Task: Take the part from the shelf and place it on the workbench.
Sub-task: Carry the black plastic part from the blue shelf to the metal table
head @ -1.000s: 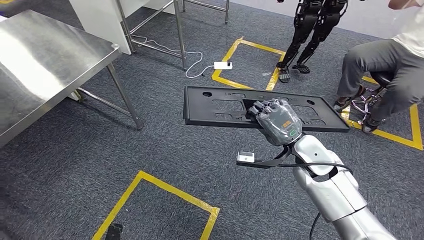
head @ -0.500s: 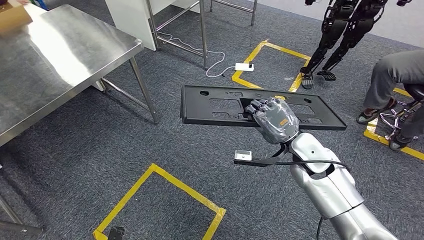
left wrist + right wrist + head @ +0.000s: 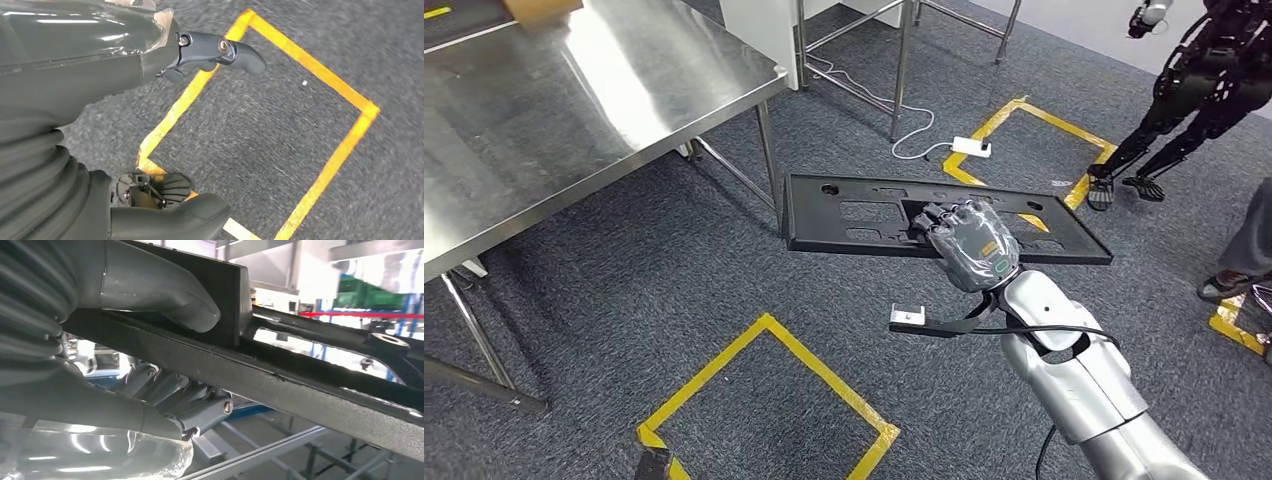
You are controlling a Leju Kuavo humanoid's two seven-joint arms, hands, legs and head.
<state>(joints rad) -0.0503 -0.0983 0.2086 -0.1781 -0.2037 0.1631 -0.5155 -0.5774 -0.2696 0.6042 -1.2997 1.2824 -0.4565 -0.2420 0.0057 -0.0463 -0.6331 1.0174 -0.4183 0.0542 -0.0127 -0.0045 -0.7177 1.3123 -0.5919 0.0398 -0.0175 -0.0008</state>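
A long flat black plastic part (image 3: 854,215) with cut-outs hangs level above the carpet in the middle of the head view. My right hand (image 3: 969,242) grips it at the middle of its near edge, fingers curled over the top. In the right wrist view the thumb (image 3: 155,287) presses one face of the part (image 3: 310,400) and the fingers wrap the other side. The steel workbench (image 3: 574,100) stands at the upper left, its corner just left of the part's left end. My left hand (image 3: 70,95) hangs over the floor, fingers apart and holding nothing.
Yellow tape squares (image 3: 774,395) mark the grey carpet. A white power strip (image 3: 972,146) with cable lies beyond the part, near steel frame legs (image 3: 902,70). A black humanoid robot (image 3: 1194,100) stands at the top right, a person's leg (image 3: 1249,250) at the right edge. A cardboard box (image 3: 539,8) sits on the workbench.
The camera has turned: the whole scene has slid right and the workbench takes up more of the upper left. The part stays in my right hand's grip.
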